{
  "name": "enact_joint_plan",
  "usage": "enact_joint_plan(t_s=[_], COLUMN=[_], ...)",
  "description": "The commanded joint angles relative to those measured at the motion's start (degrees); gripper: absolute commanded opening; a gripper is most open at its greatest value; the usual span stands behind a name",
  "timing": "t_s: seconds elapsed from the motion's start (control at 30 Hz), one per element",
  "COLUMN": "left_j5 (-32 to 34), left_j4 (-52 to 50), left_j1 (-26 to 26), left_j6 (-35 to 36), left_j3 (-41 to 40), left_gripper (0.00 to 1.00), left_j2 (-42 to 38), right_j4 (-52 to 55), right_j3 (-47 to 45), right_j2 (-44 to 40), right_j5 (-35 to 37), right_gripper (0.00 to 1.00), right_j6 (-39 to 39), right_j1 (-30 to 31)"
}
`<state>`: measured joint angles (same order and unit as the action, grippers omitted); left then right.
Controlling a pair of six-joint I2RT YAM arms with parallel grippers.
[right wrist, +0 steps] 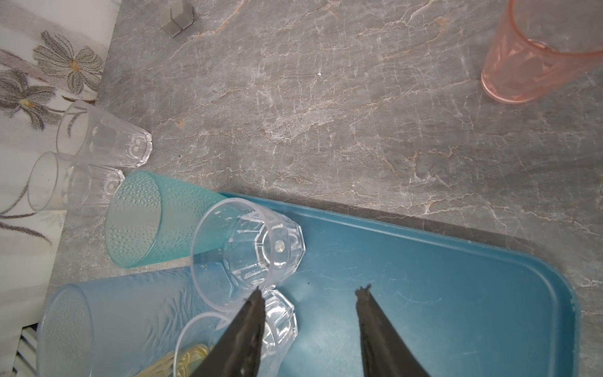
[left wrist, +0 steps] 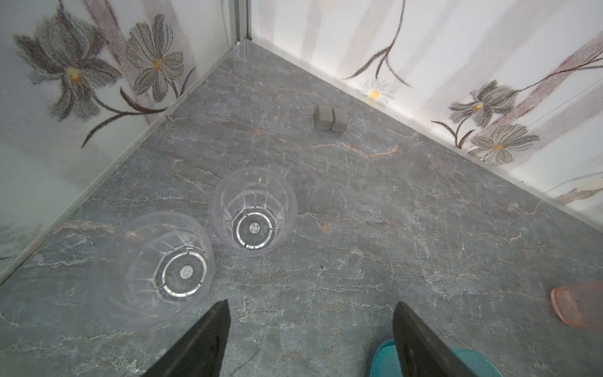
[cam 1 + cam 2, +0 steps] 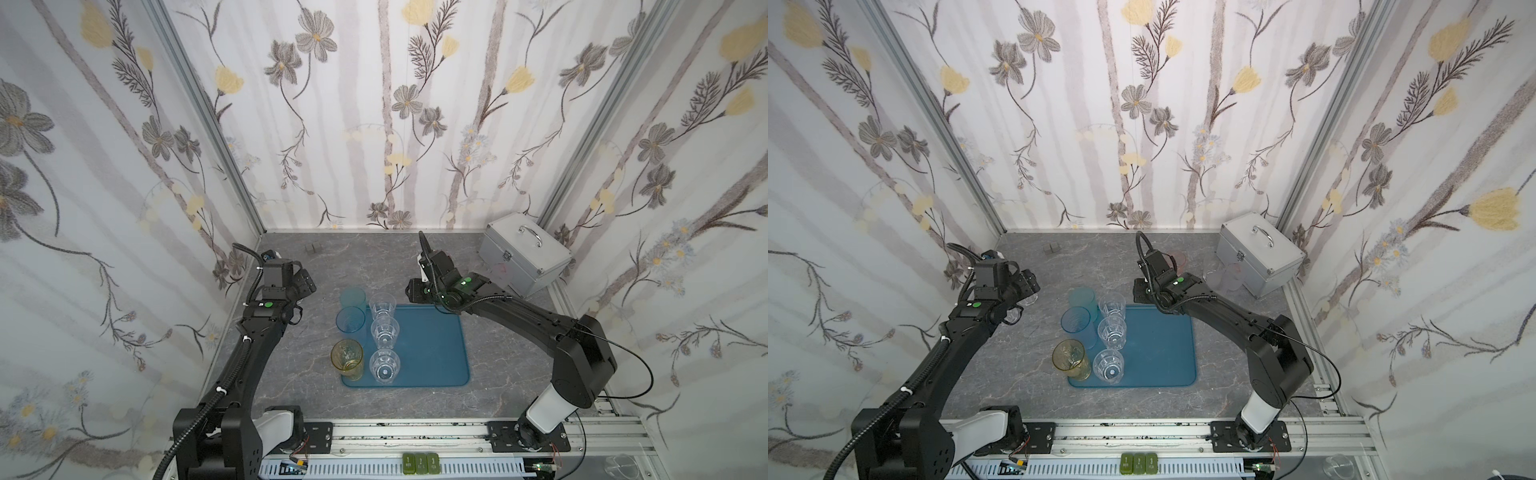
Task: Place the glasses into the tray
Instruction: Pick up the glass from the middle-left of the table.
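Now left gripper (image 2: 310, 303), jaws apart and empty, hovers beside two clear glasses (image 2: 253, 212) off the tray (image 3: 432, 353), right gripper (image 1: 310, 290) likewise over it; next probably: centre on one, close.

I can read only the digits 1, 2 and 3, one on each of three green blocks (image 3: 421, 462) (image 3: 1139, 463) seen in both top views; the print beneath them is too small for me.
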<state>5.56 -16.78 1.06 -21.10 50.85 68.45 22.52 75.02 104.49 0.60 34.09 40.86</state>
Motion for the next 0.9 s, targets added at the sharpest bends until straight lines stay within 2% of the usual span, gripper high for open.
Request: enact_joint_plan(t_s=[0.0, 0.2, 0.37, 0.6, 0.87], left_j5=[1.56, 4.89, -0.24, -0.14, -0.06], left_j4=[-1.32, -3.18, -3.09, -3.17, -3.18], left_j1=[-0.63, -2.49, -9.04, -9.87, -9.88], left_j6=[0.1, 2.26, 2.75, 3.88, 3.96], left_j3=[0.35, 1.71, 3.67, 6.06, 1.62], left_gripper=[0.78, 0.71, 0.59, 0.46, 0.44], left_j2=[2.2, 5.75, 9.17, 12.72, 12.35], right_j4=[-2.31, -3.36, -1.89, -1.52, -2.21], right_j3=[0.82, 0.86, 3.02, 2.75, 2.03], right_j2=[0.95, 3.19, 4.27, 3.62, 2.49], right_j5=[1.57, 2.12, 2.34, 3.47, 2.93], right_gripper=[0.47, 0.47, 0.47, 0.47, 0.47], right_j6=[-2.68, -5.16, -7.75, -11.0, -11.54], right_j1=[0.01, -0.08, -0.5, -2.18, -2.69])
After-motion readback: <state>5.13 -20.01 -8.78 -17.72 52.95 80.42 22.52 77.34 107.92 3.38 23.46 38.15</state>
